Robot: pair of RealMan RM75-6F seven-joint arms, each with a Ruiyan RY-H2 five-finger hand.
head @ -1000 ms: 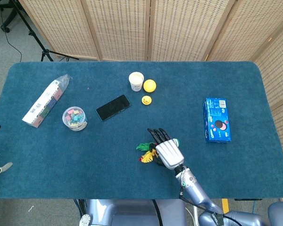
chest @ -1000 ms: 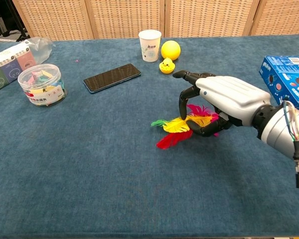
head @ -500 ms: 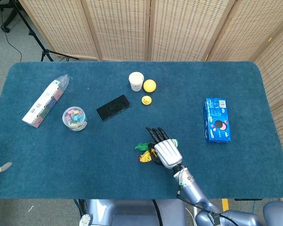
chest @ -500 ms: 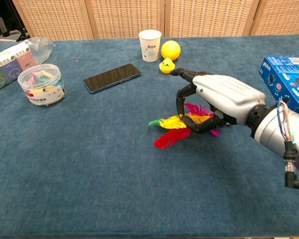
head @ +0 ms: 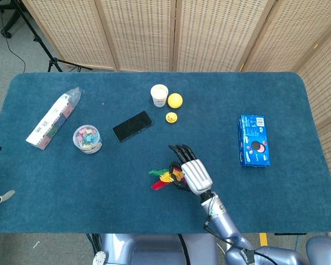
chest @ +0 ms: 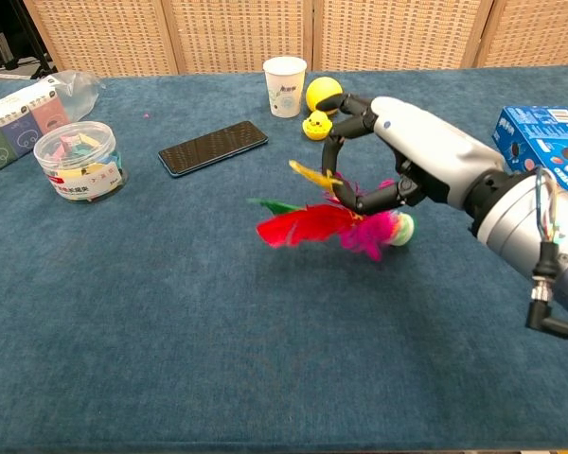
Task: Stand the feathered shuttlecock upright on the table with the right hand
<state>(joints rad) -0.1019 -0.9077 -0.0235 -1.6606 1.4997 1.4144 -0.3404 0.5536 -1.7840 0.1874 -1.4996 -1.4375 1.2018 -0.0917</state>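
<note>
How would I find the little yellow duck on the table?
Look at the far middle of the blue table, where a white paper cup stands beside a yellow ball. The little duck sits just in front of the ball, smaller, with an orange beak.

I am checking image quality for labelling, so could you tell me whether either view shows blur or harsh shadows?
Chest view: the shuttlecock feathers smear with motion blur, while the right hand stays fairly sharp. Head view: even, soft lighting, no glare, only faint shadow under the hand.

Blue table with phone, cup
</note>
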